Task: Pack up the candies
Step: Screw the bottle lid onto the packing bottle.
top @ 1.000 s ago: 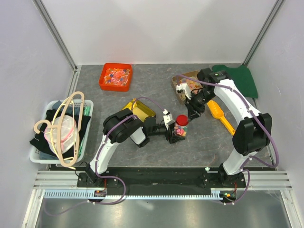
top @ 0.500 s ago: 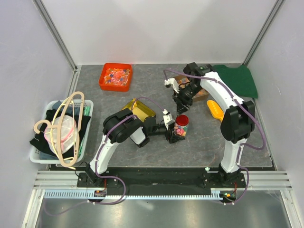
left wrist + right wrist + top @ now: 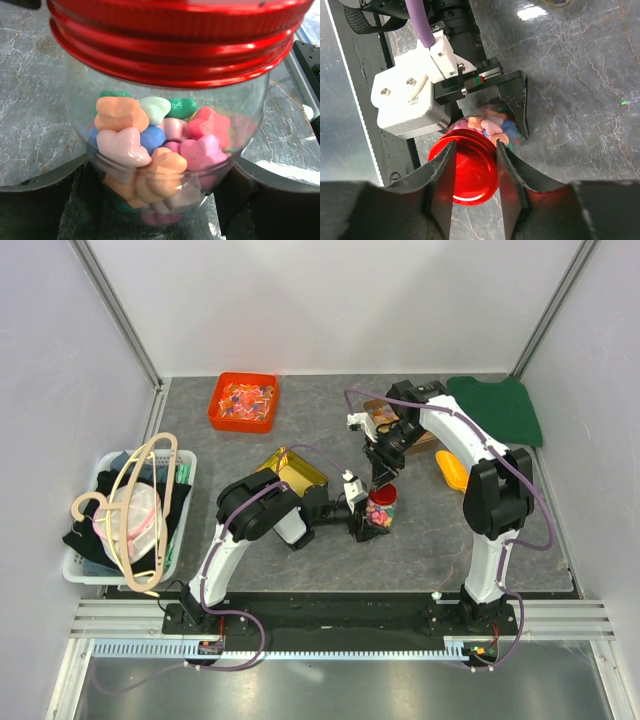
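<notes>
The candies (image 3: 150, 150), in mixed pastel colours, are sitting inside a clear jar (image 3: 165, 115) that is standing upright on the grey surface (image 3: 440, 540), near its middle. The left hand (image 3: 368, 520) is clasping the jar from the side. The right hand (image 3: 476, 144) is hovering over its red lid (image 3: 175, 40), fingers parted.

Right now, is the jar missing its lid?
No, the red lid sits on the jar, above the candies inside.
</notes>
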You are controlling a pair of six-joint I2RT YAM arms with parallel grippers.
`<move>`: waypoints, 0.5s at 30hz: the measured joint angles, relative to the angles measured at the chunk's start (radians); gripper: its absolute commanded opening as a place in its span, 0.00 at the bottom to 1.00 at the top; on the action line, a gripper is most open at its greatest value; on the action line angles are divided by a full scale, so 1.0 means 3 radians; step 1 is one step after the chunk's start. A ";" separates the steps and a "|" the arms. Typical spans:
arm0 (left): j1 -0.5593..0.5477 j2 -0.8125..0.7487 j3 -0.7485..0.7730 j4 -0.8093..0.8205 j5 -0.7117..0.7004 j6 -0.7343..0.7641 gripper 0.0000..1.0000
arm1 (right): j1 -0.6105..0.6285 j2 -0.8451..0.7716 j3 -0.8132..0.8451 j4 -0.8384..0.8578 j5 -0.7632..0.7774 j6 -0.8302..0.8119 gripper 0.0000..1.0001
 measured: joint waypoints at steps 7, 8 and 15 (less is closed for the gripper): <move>0.0000 0.0000 0.0000 0.0000 0.0010 0.0004 0.02 | -0.0038 -0.0083 -0.0114 0.0136 -0.0080 -0.0023 0.25; 0.0000 0.0000 0.0000 0.0000 0.0014 0.0004 0.02 | -0.0045 -0.0106 -0.0140 0.0163 -0.0081 -0.0025 0.25; -0.0014 0.0000 0.0000 -0.0001 0.0027 0.0004 0.02 | -0.0121 -0.0289 -0.0371 0.0327 -0.0090 -0.0038 0.24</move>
